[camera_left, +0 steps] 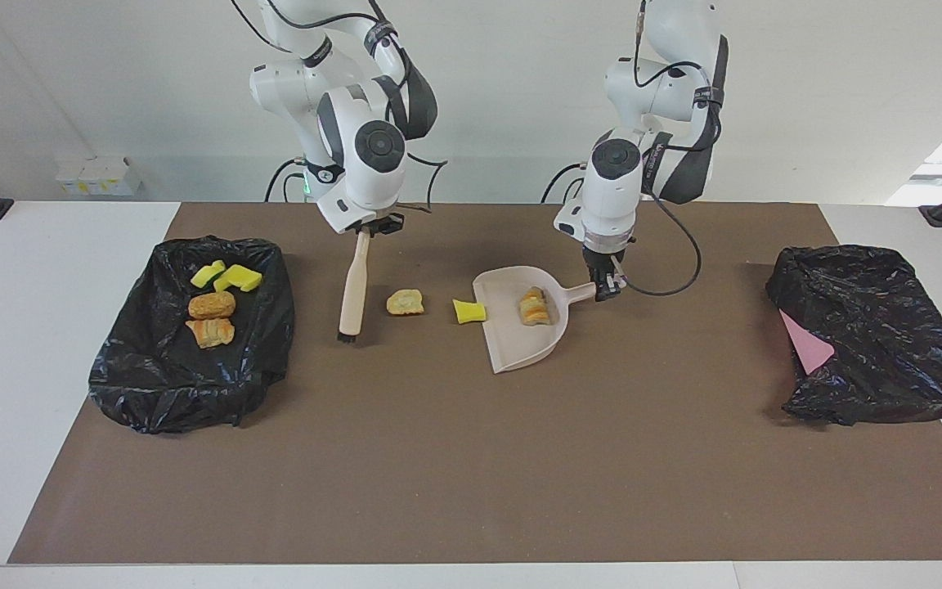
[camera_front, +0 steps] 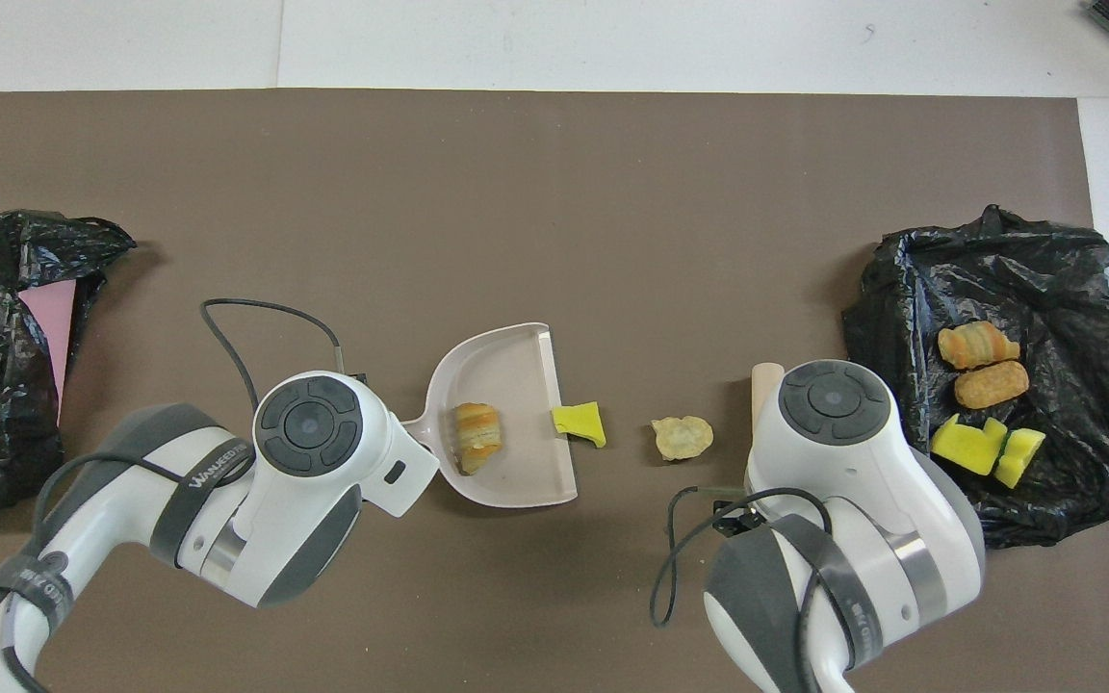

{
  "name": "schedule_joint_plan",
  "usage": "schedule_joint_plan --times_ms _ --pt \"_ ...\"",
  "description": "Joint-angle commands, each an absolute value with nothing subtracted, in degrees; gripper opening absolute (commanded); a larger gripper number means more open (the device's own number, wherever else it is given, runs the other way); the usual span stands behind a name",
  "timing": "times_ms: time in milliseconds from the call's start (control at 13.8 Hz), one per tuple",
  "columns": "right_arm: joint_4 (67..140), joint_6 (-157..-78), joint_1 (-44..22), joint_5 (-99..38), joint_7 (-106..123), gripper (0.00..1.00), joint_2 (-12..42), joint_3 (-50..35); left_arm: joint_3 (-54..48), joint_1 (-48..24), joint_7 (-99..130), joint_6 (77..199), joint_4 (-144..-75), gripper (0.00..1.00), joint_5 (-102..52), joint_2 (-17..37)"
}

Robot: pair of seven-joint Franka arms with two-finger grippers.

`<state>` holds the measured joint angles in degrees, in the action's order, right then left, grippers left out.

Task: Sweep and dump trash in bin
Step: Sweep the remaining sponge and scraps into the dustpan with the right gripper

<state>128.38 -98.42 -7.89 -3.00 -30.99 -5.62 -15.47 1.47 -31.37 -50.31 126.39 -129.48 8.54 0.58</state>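
The facing view shows both tools, which the overhead view hides under the arms' white bodies. The right tool is clenched on the top of the brush handle; the brush slants down and away from the arm with its dark bristles at the brown mat on the counter. The left tool is clenched on the handle of the beige dustpan, which rests on the mat with its open mouth toward the right arm's end.

The trash lies in 3 places. 1 striped bread-like chunk sits inside the dustpan. 1 yellow sponge bit lies just at the pan's mouth (the overhead view shows it touching the lip, or nearly so). 1 pale bread chunk lies on the mat between the sponge bit and the brush. The other 4 scraps, 2 yellow and 2 tan-orange, lie on the black bag at the right arm's end.

In the overhead view only the end of the brush head shows beside the right arm's wrist. A second black bag with a pink sheet under its edge lies at the left arm's end.
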Motion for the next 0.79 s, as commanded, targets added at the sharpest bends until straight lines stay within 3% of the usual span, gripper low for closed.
schedule_joint_plan --times_ms 0,289,433,722 --pt "130.1 -101.9 -9.6 -9.2 -28.7 0.00 -5.5 -16.2 2.0 -32.7 -48.4 125.2 -129.6 0.00 9.7 0.2" --pt "129.2 -107.3 -15.9 -18.2 -26.7 0.00 -3.6 -16.3 2.0 -32.6 -47.6 126.0 -129.9 0.00 9.7 0.1" --pt "128.1 -116.6 -20.1 -25.1 -27.0 0.00 -2.3 -16.3 2.0 -32.5 -47.8 126.2 -130.0 0.00 9.7 0.1" --pt "122.5 -115.5 -20.5 -25.6 -28.0 0.00 -0.9 -16.2 1.9 -31.9 -48.3 128.9 -131.4 0.00 9.7 -0.2"
